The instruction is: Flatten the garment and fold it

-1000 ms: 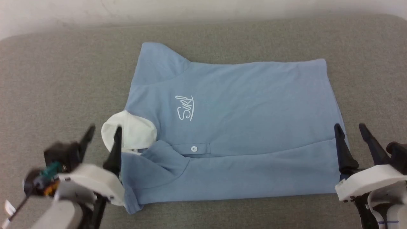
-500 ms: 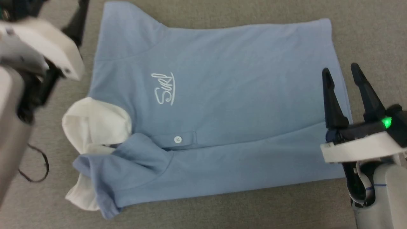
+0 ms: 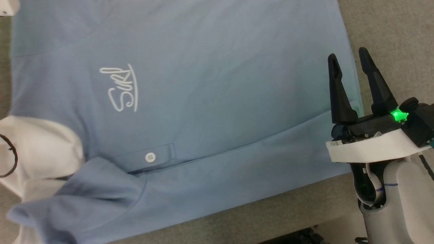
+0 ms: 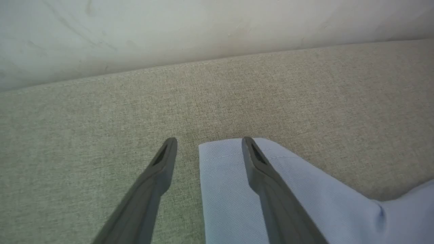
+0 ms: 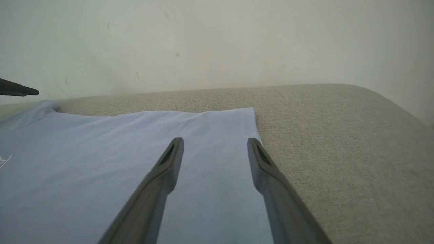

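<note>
A grey-beige woven fabric surface point(image 3: 390, 27) carries everything, and a pale wall point(image 5: 217, 40) rises behind its far edge. The garment point(image 3: 220, 84), a light blue polo shirt, lies spread on this surface with its collar end toward the robot's left and its hem toward the right. Its near side is turned over onto the front along a long lengthwise crease, and the near sleeve point(image 3: 84, 193) lies toward the left, partly over the collar.

At the right, a pale forearm point(image 3: 396, 203) ends in the right jaws, which stand wide apart and hold nothing. They hang at the hem: in the right wrist view one finger point(image 5: 162, 176) is over blue cloth and the other runs along the hem edge. Whether the tips touch the cloth cannot be told.

The left jaws are spread just as wide and are also empty. In the left wrist view one finger point(image 4: 264, 179) lies over the cuff of the far sleeve point(image 4: 230, 189), the other over bare surface.

The white collar point(image 3: 44, 149) sits at the head view's left edge. A white cursive logo point(image 3: 120, 89) marks the chest, and the placket point(image 3: 149, 156) carries a white button point(image 3: 150, 157). A green light point(image 3: 395, 115) glows on the right wrist.
</note>
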You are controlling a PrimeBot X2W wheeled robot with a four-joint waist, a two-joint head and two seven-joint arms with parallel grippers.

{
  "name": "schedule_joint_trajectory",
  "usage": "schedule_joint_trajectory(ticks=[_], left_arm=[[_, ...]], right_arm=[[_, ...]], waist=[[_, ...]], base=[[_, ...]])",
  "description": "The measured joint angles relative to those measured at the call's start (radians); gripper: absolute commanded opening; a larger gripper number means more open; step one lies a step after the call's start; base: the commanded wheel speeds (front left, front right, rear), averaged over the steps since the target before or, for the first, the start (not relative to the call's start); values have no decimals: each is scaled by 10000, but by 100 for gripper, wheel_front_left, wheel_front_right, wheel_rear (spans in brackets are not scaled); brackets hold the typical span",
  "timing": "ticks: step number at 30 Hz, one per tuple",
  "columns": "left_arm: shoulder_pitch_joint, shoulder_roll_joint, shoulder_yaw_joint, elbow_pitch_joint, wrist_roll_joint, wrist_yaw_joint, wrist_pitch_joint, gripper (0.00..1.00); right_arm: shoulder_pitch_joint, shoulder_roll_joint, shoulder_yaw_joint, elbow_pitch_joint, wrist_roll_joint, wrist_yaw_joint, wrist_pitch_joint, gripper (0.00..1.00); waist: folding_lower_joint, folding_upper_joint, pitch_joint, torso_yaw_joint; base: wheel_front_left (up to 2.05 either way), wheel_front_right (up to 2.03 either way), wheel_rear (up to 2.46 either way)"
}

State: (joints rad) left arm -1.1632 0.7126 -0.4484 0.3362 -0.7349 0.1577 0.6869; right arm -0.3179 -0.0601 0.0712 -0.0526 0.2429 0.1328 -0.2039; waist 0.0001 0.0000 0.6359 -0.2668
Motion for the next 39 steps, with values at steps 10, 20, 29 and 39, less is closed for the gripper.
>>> schedule_joint_trajectory(ticks=[10, 20, 29, 39], left_arm=[[-144, 677, 274, -537, -234, 1204, 1825, 100], [162, 853, 297, -1607, -652, 1398, 2387, 0], [287, 823, 159, -1586, -539, 978, 1812, 0], [35, 518, -4, -1588, -479, 623, 1471, 0]], right_arm=[[-56, 38, 94, 113, 121, 0, -180, 100], [-528, -8, 228, -15, -25, 0, 82, 100], [-3438, -219, -587, 606, -389, -10, 2734, 100], [-6814, 4, -1636, 3862, -677, -12, 8071, 100]], waist=[[-3, 0, 797, -722], [-2, 0, 851, -683], [-2, 0, 797, -558], [-1, 0, 1031, -116]], base=[[0, 0, 0], [0, 0, 0], [0, 0, 0], [0, 0, 0]])
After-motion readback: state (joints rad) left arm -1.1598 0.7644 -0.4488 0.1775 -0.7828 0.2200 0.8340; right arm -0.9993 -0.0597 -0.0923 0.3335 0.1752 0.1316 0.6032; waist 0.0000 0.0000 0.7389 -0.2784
